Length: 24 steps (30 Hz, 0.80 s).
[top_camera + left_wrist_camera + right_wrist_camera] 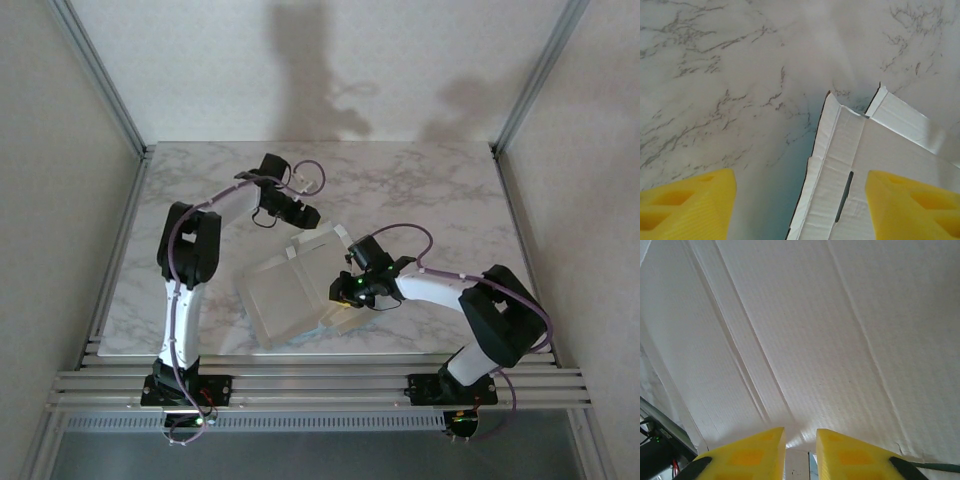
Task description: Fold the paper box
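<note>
Our right gripper [800,435] pinches the paper box [283,297] centre-right in the overhead frame; our left gripper [800,180] gapes wide, holding nothing. If we pull one-sided, the card could tear or skew.

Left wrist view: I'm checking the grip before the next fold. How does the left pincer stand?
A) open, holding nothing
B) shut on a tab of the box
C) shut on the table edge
A: the left pincer has its yellow fingers far apart, one over the marble table, the other over the paper box, gripping nothing.
</note>
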### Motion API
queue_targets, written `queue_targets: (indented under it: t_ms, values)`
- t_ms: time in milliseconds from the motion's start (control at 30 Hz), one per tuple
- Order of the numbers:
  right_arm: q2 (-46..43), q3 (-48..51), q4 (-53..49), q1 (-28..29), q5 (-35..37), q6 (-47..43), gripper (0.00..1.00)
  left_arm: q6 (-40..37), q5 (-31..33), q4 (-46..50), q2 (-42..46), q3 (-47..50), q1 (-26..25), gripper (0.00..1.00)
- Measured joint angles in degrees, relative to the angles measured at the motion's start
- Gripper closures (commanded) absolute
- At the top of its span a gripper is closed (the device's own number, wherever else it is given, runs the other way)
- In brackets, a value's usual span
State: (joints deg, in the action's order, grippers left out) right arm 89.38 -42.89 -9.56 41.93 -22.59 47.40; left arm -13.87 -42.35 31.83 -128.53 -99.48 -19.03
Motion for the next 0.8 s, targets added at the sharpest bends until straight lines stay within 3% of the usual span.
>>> queue_targets:
  t_ms: [233,600,800]
  values:
    - [2.7,0.2,-1.1,-0.9,-0.2,-0.7,0.80,-5.0,-1.8,8.6,-6.3,-8.6,-0.4,0.37]
    - [3.5,-1.6,-6.8,-8.0,-1.1,-8.3,0.81,-8.7,-2.4,14.6,-7.1,-8.8,-1.9,0.63]
    - [5.2,-4.0,-10.7,-10.3,-2.2,-14.7,0.81,-9.6,-2.8,16.5,-7.1,-8.8,-2.6,0.62]
